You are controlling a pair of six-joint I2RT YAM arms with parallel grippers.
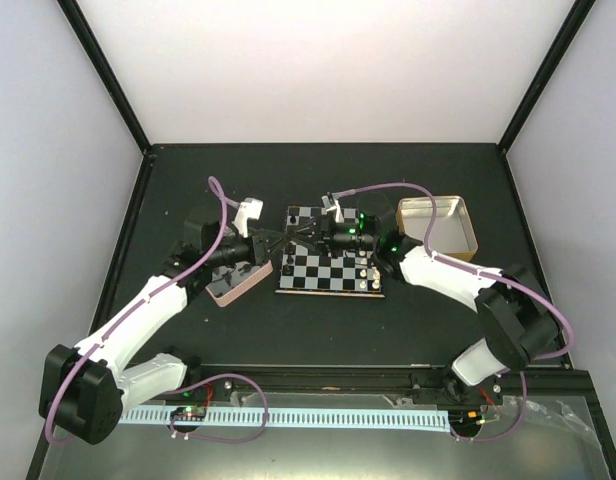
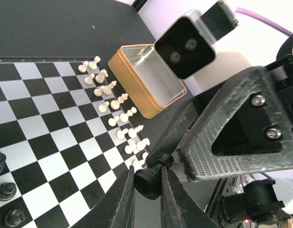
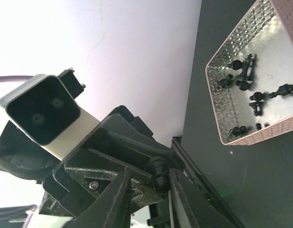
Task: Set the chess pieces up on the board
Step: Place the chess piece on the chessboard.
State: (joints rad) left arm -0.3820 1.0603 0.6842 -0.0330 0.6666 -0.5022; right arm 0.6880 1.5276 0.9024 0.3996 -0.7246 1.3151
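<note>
The board (image 1: 328, 268) lies mid-table, and both grippers meet above its left end. My left gripper (image 2: 147, 190) is shut on the base of a black pawn (image 2: 149, 183), held off the board's edge. In the right wrist view my right gripper (image 3: 151, 190) stands open around the pawn's head (image 3: 158, 171). The head rests against one finger, with a gap to the other. Three black chess pieces (image 2: 4, 190) stand on the board's (image 2: 51, 128) near-left squares. From above, the left gripper (image 1: 280, 243) and the right gripper (image 1: 306, 232) nearly touch.
A pink-rimmed tin (image 3: 260, 80) with several loose black pieces sits left of the board (image 1: 238, 285). A gold-rimmed tin (image 1: 438, 225) stands to the right, empty in the left wrist view (image 2: 146, 80). Two rows of white pieces (image 2: 113, 102) fill the board's right end.
</note>
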